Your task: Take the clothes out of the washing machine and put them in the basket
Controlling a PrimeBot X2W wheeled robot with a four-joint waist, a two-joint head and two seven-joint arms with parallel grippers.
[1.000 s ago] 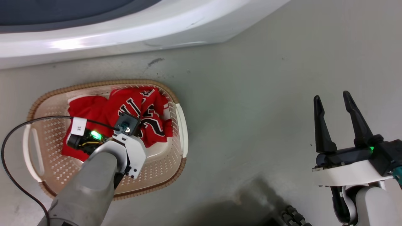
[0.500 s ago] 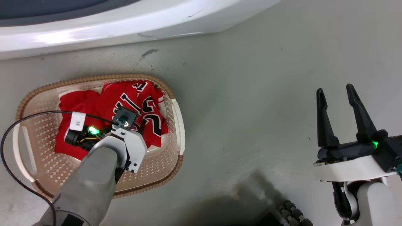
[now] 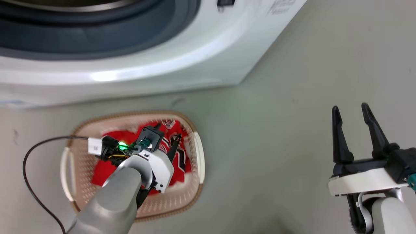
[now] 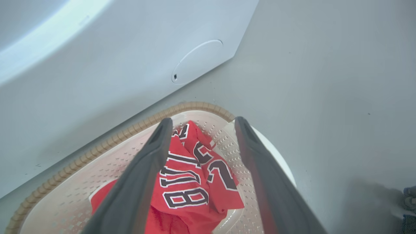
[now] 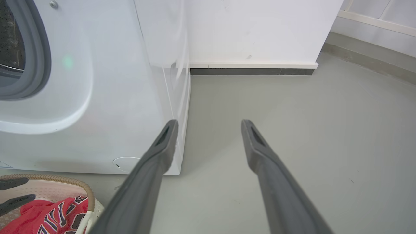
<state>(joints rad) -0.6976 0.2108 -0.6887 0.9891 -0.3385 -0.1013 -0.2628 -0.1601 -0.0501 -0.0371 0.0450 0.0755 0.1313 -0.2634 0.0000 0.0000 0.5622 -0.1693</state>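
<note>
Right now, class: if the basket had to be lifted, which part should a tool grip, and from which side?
Probably the white handle at the right end of the basket, coming down from the open-floor side. It is a thin bar along the rim that a tool can straddle.

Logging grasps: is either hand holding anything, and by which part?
Nothing is held. The left hand hangs open over the jersey in the basket; the right hand is open too.
</note>
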